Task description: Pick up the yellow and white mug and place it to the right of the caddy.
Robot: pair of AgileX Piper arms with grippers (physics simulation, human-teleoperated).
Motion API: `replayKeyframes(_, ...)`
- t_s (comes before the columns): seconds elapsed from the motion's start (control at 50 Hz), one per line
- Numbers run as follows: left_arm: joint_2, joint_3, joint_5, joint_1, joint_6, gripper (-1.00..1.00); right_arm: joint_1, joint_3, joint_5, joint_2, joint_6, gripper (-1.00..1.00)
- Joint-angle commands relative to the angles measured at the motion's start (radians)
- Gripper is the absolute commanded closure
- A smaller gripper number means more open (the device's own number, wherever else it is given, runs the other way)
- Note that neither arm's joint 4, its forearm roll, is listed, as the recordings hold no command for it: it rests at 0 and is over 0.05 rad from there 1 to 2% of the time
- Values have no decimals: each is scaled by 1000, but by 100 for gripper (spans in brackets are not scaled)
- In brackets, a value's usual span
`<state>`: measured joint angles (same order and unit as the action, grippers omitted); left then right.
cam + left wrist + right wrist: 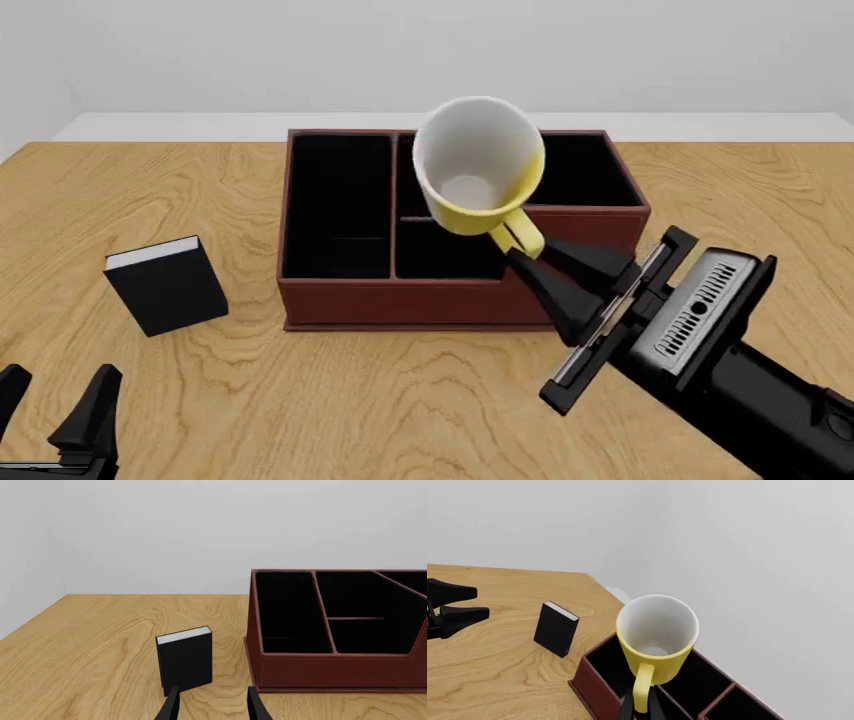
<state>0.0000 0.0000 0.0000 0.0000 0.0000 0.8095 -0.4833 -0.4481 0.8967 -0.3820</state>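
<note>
The yellow and white mug (pixel 474 170) hangs in the air above the caddy (pixel 400 300), tilted so its white inside faces the front camera. My right gripper (pixel 525 263) is shut on its yellow loop handle from below. In the right wrist view the mug (pixel 657 635) sits just past the fingertips of the right gripper (pixel 640 709), over the reddish-brown caddy (pixel 594 680). My left gripper (pixel 54 400) stands open and holds nothing, low at the near left of the table. The left wrist view has the left gripper (pixel 213 705) facing the black book.
A small black book with white pages (pixel 167 285) stands upright left of the caddy; it is close in front of the left gripper's fingers as the book (pixel 185 662). Bare wooden table (pixel 747 190) lies right of the caddy. A pale wall backs the far edge.
</note>
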Motion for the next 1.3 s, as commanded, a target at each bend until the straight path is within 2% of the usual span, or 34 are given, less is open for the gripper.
replayKeyframes(0.02,0,0,0,0,0,-100,-35,-7,34,-44,10,100)
replayKeyframes(0.34,0,0,0,0,0,-100,-69,-4,57,-73,10,100)
replayKeyframes(1.3,0,0,0,0,0,-100,-205,7,140,-164,60,100)
